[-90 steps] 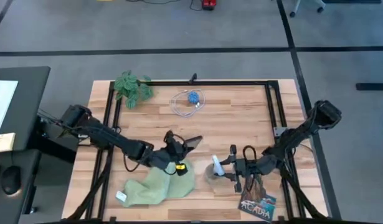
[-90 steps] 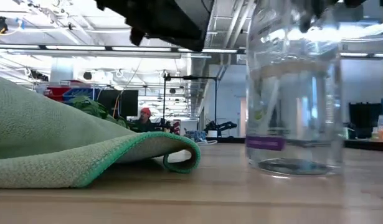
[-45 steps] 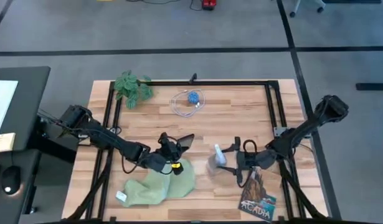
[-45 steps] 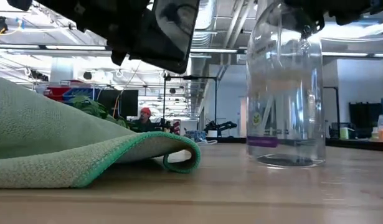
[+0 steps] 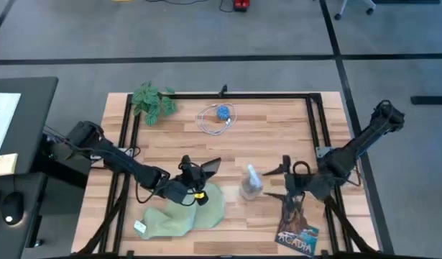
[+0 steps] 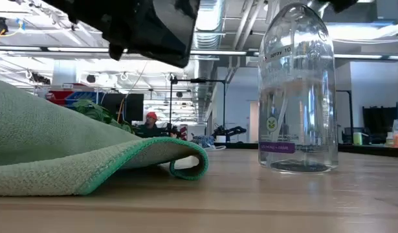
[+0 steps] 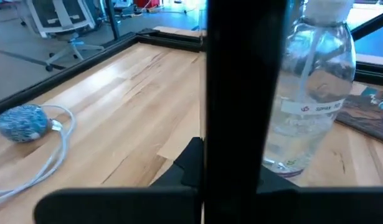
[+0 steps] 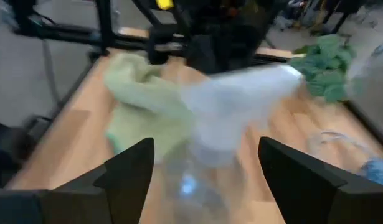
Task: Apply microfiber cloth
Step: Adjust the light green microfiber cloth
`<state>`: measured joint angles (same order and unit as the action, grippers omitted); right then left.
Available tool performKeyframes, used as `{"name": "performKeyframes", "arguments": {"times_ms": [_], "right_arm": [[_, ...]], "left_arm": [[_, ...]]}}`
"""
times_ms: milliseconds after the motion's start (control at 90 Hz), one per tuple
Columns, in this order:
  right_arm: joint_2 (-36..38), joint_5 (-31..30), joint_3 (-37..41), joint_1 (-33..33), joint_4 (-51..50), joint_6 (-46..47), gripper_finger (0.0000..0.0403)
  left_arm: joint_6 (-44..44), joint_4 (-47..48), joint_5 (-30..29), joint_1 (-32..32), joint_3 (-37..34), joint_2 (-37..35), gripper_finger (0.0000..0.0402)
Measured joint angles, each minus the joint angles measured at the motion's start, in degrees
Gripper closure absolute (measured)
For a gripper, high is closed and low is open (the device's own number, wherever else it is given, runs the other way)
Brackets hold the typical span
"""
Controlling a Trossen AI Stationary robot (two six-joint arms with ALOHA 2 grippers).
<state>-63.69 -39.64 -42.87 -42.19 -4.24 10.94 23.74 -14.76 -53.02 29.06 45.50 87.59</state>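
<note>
Your landmark: the clear spray bottle (image 5: 250, 182), upright on the table (image 5: 271, 129).

The microfiber cloth (image 5: 183, 214) lies crumpled on the left-arm side of the bottle, one edge curled up off the wood.

Your left gripper (image 5: 195, 175) hovers above the cloth's bottle-side edge, fingers pinching a black phone (image 5: 209, 166) held on edge.

Your right gripper (image 5: 286, 180) sits just on the bottle's other side, fingers spread, clear of it, over a book (image 5: 298, 232).
</note>
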Motion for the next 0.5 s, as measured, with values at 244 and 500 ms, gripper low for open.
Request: {"name": "performKeyframes", "arguments": {"times_ms": [244, 500], "right_arm": [[-20.31, 1.01, -12.95, -5.75, 2.51, 4.01, 0.0127], [-44.90, 11.70, -38.25, 0.79, 0.50, 1.18, 0.0186]], "left_arm": [[2.46, 8.64, -9.44, 5.61, 0.07, -6.43, 0.0396], [13.95, 23.35, -12.54, 7.75, 0.07, -12.00, 0.0396]]}}
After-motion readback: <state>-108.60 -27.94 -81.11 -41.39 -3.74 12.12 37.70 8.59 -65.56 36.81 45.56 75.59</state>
